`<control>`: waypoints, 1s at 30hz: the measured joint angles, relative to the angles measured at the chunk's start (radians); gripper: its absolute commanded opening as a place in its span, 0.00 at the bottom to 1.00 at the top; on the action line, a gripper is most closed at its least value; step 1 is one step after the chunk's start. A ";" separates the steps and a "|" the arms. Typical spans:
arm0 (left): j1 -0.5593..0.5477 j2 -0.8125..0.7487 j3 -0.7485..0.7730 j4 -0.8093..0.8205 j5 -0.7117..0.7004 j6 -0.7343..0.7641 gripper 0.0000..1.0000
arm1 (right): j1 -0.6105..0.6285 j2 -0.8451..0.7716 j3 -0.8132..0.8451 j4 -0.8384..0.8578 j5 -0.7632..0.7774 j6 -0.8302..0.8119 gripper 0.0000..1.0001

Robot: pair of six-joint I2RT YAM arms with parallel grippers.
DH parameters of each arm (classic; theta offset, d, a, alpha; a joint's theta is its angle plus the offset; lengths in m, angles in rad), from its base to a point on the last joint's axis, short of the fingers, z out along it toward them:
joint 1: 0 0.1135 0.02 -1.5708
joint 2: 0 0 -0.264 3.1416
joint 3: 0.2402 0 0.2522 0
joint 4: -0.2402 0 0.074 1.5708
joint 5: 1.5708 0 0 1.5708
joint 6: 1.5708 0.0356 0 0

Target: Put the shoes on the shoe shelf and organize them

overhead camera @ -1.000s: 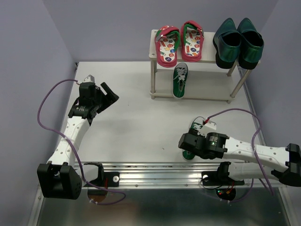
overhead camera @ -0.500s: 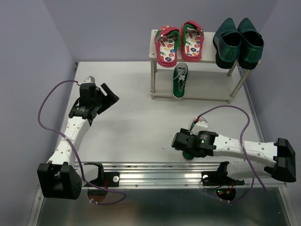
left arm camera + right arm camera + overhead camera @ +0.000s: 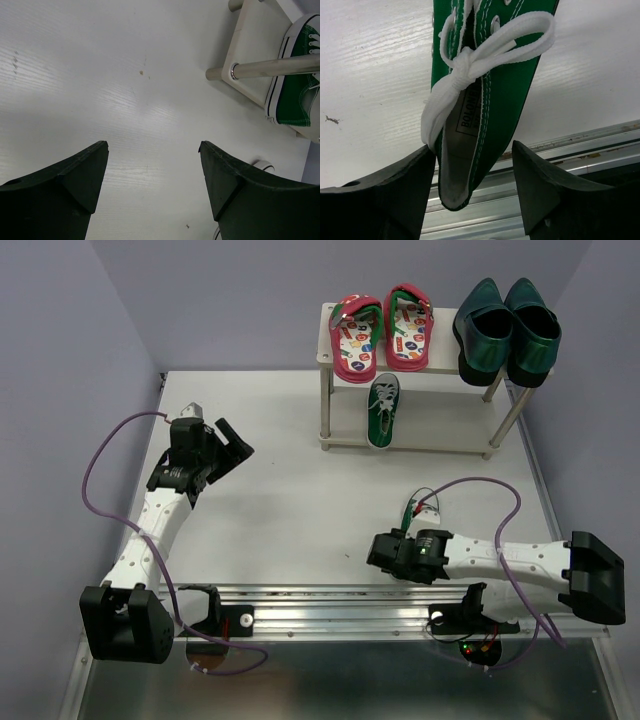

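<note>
You have six shoes to count: two flip-flops (image 3: 357,337), two loafers (image 3: 483,330) and two sneakers, plus one shelf (image 3: 444,340) and two arms.

The flip-flops are red with green straps and spotted insoles. They lie side by side on the left of the shelf's top board. The shiny dark teal loafers stand together on its right. The first sneaker (image 3: 382,410) lies on the lower tier, below the flip-flops.

The second sneaker (image 3: 485,100) lies on the table (image 3: 280,480) at the near edge, beside the metal rail (image 3: 580,150). It is green with white stitching, a pale lining and white laces tied in a bow.

Your right gripper (image 3: 471,146) has one finger on each side of this sneaker's heel end. One finger touches the lace loop, but you cannot tell whether the jaws are clamped on the shoe.

Your left gripper (image 3: 153,143) is spread wide and holds nothing. It hangs over bare table to the left of the shelf.
</note>
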 measured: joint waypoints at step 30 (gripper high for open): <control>0.000 0.000 0.000 0.007 0.013 -0.001 0.84 | 0.000 -0.189 0.219 -0.136 0.231 -0.198 0.01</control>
